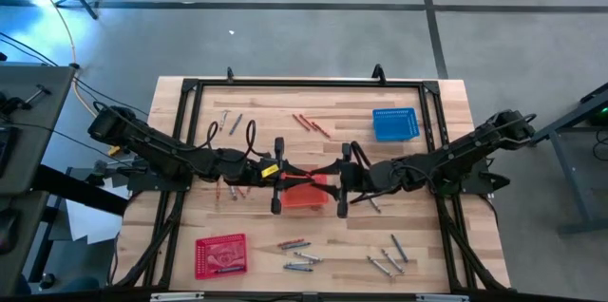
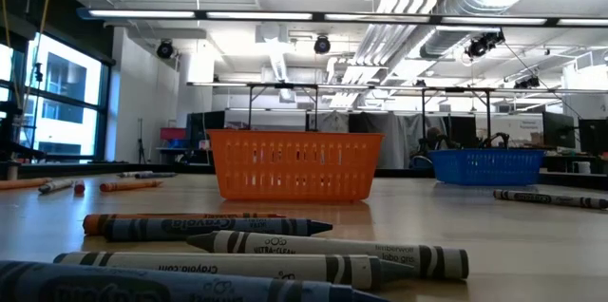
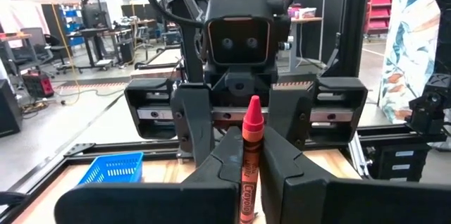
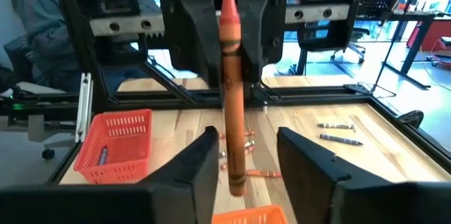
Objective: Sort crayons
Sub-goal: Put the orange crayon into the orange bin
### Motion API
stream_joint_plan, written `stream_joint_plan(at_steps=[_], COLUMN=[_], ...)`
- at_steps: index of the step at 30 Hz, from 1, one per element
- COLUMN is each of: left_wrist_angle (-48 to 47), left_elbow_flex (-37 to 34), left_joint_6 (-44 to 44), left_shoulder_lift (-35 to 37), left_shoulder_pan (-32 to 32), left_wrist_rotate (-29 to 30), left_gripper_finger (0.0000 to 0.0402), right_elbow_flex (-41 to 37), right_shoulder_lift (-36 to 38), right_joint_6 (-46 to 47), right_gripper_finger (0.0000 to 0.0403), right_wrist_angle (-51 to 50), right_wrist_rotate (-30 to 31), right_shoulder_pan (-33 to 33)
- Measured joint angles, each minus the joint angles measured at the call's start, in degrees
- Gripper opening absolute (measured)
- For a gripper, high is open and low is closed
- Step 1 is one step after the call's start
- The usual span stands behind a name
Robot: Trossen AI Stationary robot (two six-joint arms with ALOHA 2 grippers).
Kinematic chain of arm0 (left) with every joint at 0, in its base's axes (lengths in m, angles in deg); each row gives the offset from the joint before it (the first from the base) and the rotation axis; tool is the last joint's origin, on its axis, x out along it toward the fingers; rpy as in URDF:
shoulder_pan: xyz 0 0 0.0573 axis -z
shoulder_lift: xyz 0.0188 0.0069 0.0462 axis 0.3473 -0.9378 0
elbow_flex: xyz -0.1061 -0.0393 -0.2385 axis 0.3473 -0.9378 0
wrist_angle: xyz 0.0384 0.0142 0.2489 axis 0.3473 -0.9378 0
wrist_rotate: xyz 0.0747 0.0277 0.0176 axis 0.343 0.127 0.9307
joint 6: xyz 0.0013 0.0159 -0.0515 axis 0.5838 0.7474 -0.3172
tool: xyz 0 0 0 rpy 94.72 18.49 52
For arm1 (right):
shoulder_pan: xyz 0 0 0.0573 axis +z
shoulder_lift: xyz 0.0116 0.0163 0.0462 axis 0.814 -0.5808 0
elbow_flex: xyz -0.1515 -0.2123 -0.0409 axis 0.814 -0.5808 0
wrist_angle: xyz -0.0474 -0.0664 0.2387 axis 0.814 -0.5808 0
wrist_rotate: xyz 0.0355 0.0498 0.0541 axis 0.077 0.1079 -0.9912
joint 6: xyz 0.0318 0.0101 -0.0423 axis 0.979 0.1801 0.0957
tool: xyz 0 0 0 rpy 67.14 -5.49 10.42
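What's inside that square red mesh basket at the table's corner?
One bluish crayon lies on the floor of the square red mesh basket. The high view shows a dark stick there too. Whether the mesh walls hide more cannot be told.

The red crayon [image 3: 249, 160] held upright in the left wrist view carries "Crayola" down its wrapper. In the low view, the grey crayon [image 2: 328, 251] lying on the tabletop [image 2: 532, 245] reads "ULTRA-CLEAN" — the one below it [image 2: 228, 266] shows "crayola.com". Other wrapper print is too small to read.
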Motion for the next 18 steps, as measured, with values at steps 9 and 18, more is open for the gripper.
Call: stream_joint_plan(at_steps=[9,18], left_wrist_angle=[-9.4,-24.0], left_elbow_flex=[0.0,0.0], left_joint_6=[-3.4,-19.9], left_shoulder_lift=[0.0,-3.4], left_shoulder_pan=[0.0,-0.4], left_wrist_rotate=[4.9,10.3], left_gripper_finger=[0.0005,0.0005], right_elbow_flex=[0.0,0.0], right_shoulder_lift=[2.4,4.4], right_joint_6=[5.8,19.6], right_gripper_finger=[0.0183,0.0184], right_wrist_angle=[-9.7,-26.0], right_wrist_rotate=[0.0,0.5], right_shoulder_pan=[0.8,1.0])
